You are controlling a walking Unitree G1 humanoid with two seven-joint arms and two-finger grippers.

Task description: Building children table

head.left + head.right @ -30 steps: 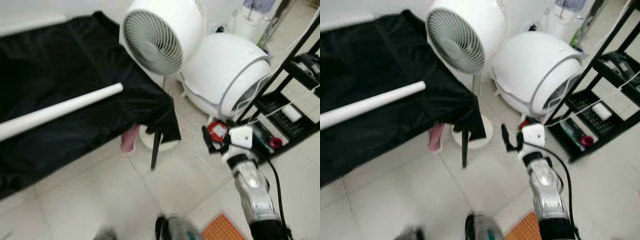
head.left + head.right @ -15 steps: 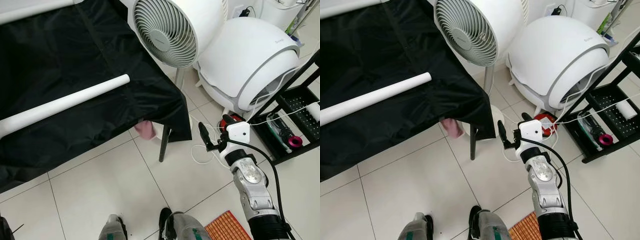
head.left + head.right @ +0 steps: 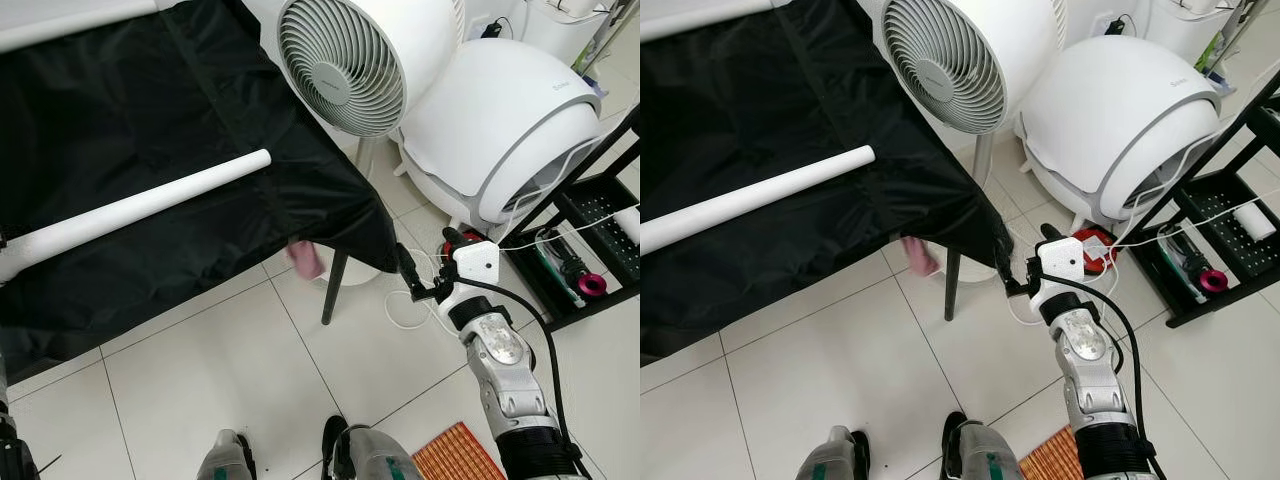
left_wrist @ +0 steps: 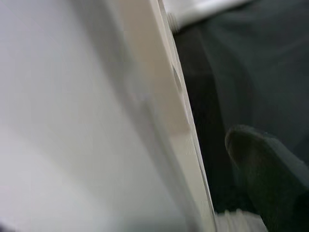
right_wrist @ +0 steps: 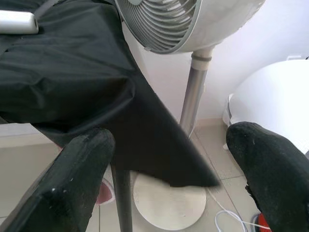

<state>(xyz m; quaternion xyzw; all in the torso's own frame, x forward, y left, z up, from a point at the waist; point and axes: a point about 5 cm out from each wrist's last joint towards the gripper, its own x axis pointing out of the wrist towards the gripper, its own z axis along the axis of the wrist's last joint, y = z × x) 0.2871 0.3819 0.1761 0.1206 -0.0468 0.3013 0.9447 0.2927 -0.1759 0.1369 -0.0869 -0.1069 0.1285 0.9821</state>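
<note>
A black cloth (image 3: pixel 150 130) covers a low table, and one corner of it hangs down over a dark leg (image 3: pixel 331 288). A long white tube (image 3: pixel 150 205) lies across the cloth. My right gripper (image 3: pixel 406 274) is at the hanging corner. In the right wrist view it (image 5: pixel 169 145) stands open, with the cloth's corner (image 5: pixel 188 169) between its two wide-spread fingers and not pinched. My left gripper (image 4: pixel 241 159) sits close against a white board (image 4: pixel 164 96) beside the black cloth.
A white pedestal fan (image 3: pixel 350 60) stands right behind the cloth's corner. A white dome-shaped appliance (image 3: pixel 500 120) and a black shelf rack (image 3: pixel 600 230) lie to the right. White cables (image 3: pixel 400 305) trail on the tiled floor. A pink object (image 3: pixel 305 260) lies under the table.
The view has steadied after blur and shifted. My right gripper has come up to the hanging corner of the black cloth, which now lies between its fingers.
</note>
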